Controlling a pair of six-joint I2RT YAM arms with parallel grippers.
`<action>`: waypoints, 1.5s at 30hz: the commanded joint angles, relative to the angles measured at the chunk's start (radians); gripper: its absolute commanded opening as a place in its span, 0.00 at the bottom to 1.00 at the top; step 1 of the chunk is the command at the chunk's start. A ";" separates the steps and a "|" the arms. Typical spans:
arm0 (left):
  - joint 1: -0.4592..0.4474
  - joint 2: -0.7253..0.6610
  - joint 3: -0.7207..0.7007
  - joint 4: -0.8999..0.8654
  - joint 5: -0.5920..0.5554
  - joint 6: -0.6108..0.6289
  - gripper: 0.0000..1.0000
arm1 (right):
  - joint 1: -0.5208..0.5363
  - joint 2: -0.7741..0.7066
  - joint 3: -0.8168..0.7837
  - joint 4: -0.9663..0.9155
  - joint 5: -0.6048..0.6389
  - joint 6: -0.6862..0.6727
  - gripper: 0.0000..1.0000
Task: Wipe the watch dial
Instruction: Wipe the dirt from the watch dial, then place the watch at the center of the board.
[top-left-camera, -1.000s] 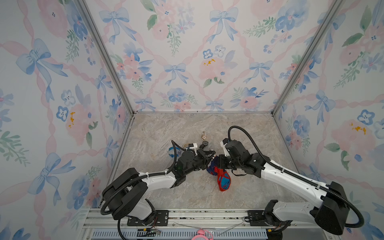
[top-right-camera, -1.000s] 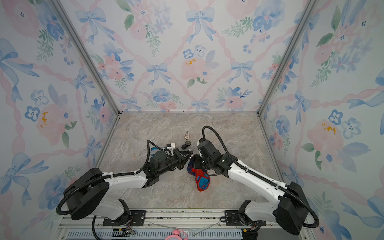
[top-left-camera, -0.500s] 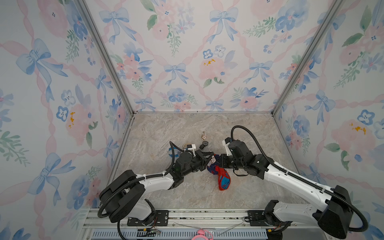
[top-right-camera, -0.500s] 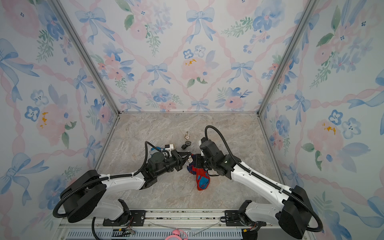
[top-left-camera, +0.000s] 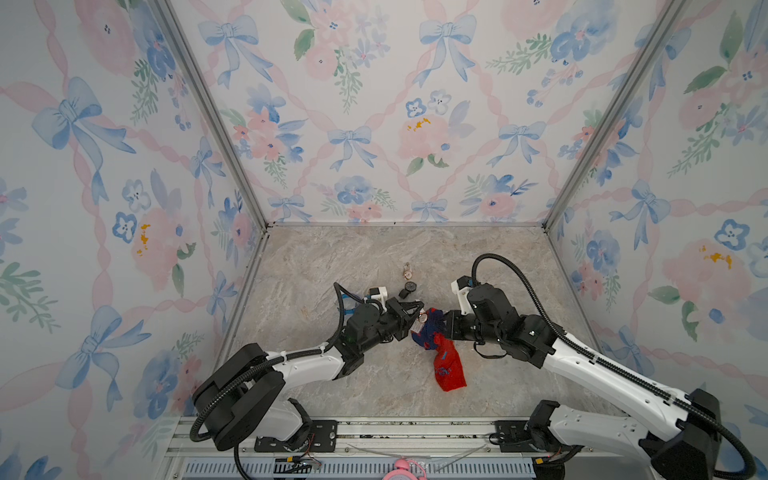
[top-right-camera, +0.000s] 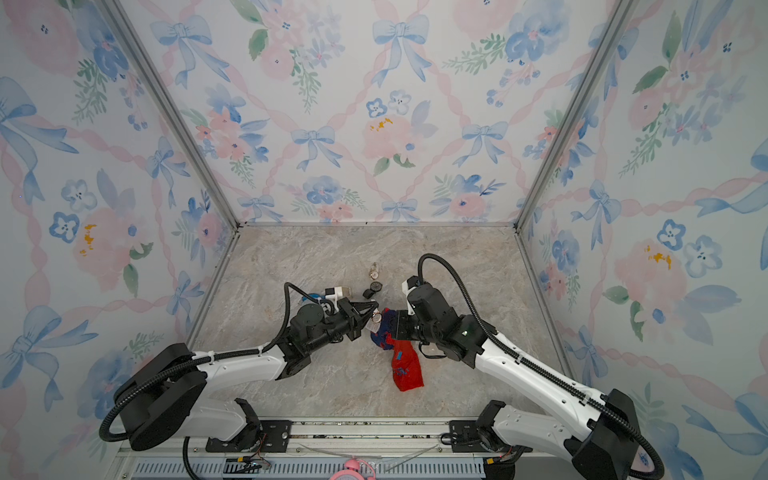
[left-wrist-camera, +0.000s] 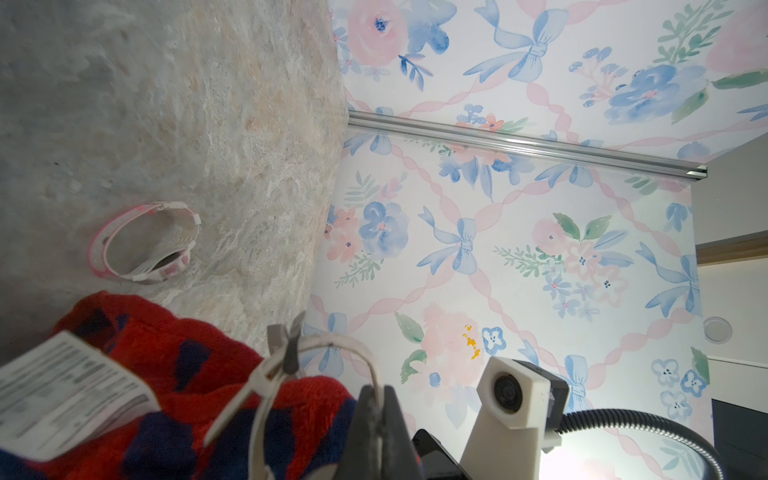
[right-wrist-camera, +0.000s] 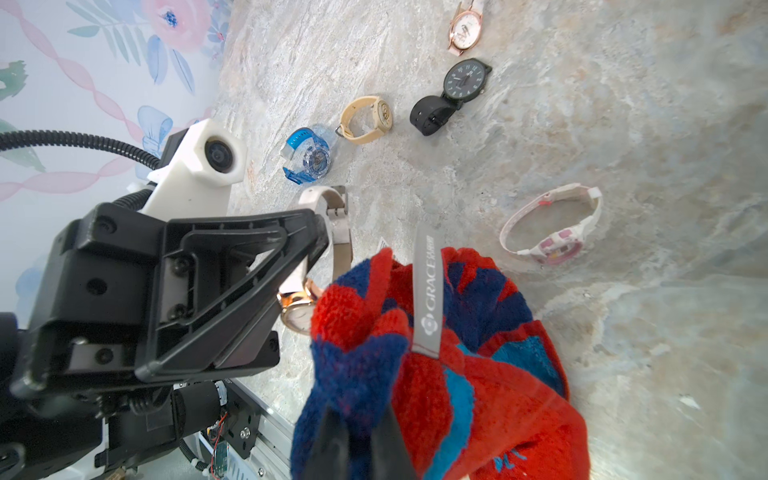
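Left tool (right-wrist-camera: 316, 249) grips the rose-gold watch (right-wrist-camera: 297, 316) by its strap; right tool (right-wrist-camera: 359, 436) pinches the red-blue towel (right-wrist-camera: 436, 374) against its dial

The right gripper (right-wrist-camera: 358, 451) pinches a red-and-blue towel (right-wrist-camera: 478, 386), bunched against the dial of a watch (right-wrist-camera: 296, 316). The left gripper (right-wrist-camera: 318, 245) clamps that watch's pale strap.

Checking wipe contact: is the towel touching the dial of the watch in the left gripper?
Touching: in the right wrist view the towel laps over the edge of the watch dial, with no gap between them.
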 joint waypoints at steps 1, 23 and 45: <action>-0.007 -0.001 0.007 0.004 0.004 0.022 0.00 | 0.035 0.042 0.057 0.045 0.008 0.010 0.00; 0.017 0.030 -0.050 0.009 0.034 0.031 0.00 | -0.426 -0.249 -0.058 -0.233 -0.016 -0.144 0.00; 0.062 0.227 -0.016 0.030 0.121 0.099 0.00 | -0.795 -0.332 0.041 -0.329 -0.199 -0.282 0.00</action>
